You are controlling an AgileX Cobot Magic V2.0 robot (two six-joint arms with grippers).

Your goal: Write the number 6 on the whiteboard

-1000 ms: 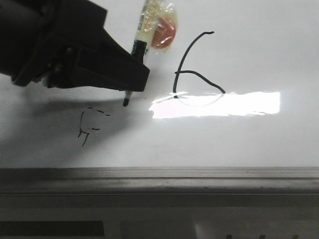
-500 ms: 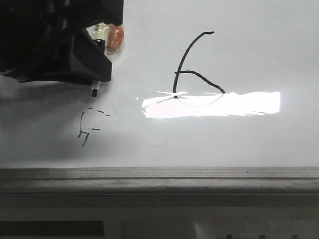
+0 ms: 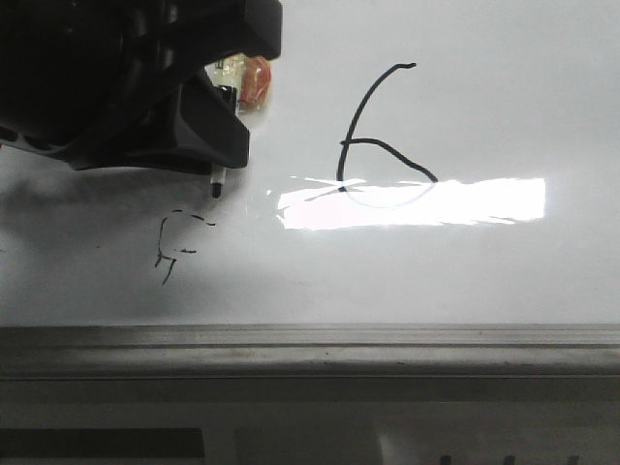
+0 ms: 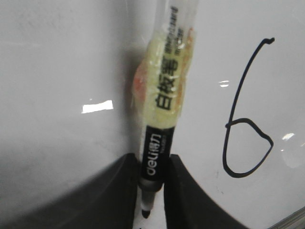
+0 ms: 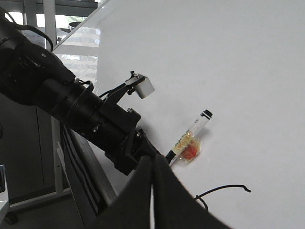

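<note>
The whiteboard (image 3: 484, 271) fills the front view, with a bright glare patch and a grey ledge below. A large black number 6 (image 3: 373, 136) is drawn on it; it also shows in the left wrist view (image 4: 245, 124). My left gripper (image 3: 218, 160) is shut on a black marker (image 4: 155, 162) wrapped in yellowish tape, its tip (image 3: 216, 188) just above a small broken scribble (image 3: 174, 247) and left of the 6. My right gripper (image 5: 153, 164) is shut and empty, held off the board near the left arm.
The grey metal ledge (image 3: 310, 344) runs along the board's bottom edge. The left arm's black body (image 5: 71, 109) lies close beside my right fingers (image 5: 169, 191). A dark frame and window show beyond the board's edge (image 5: 43, 28).
My left gripper moved left with the marker, away from the 6, then edged back right and slightly down. The 6 and the scribble are unchanged.
</note>
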